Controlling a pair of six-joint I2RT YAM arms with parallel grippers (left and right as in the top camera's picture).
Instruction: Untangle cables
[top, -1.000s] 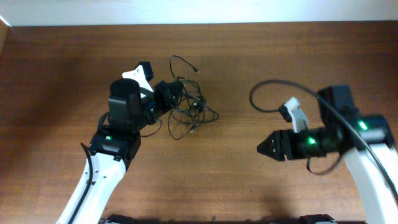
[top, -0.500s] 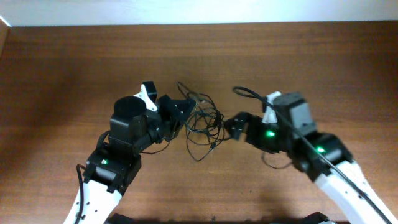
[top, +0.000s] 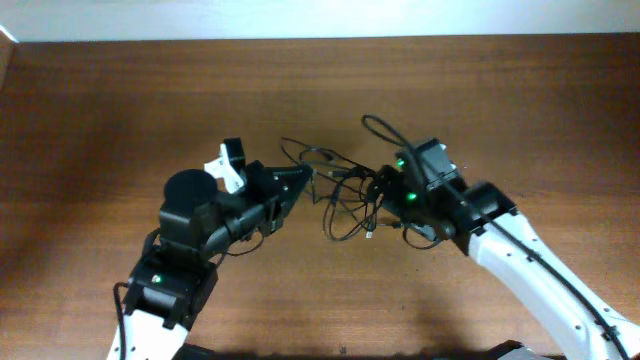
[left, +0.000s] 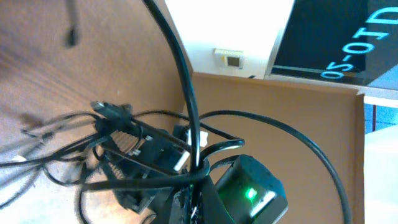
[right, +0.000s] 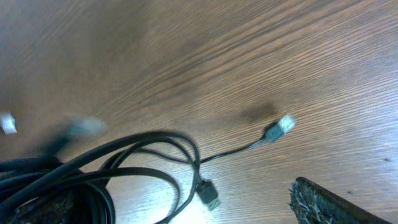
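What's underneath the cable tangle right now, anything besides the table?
Only bare wood of the table shows under the cables, with two loose plugs over it. The patch beneath the right gripper and the densest loops is covered, so unknown.

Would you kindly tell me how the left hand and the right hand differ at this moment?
The left hand is shut, while the right hand stands wide open. The left hand appears to pinch a strand of the cables; the right hand grips nothing, with cable loops only lying between its open jaws. The left hand reaches in from the left of the tangle, the right hand from the right. Both meet at the same tangle.
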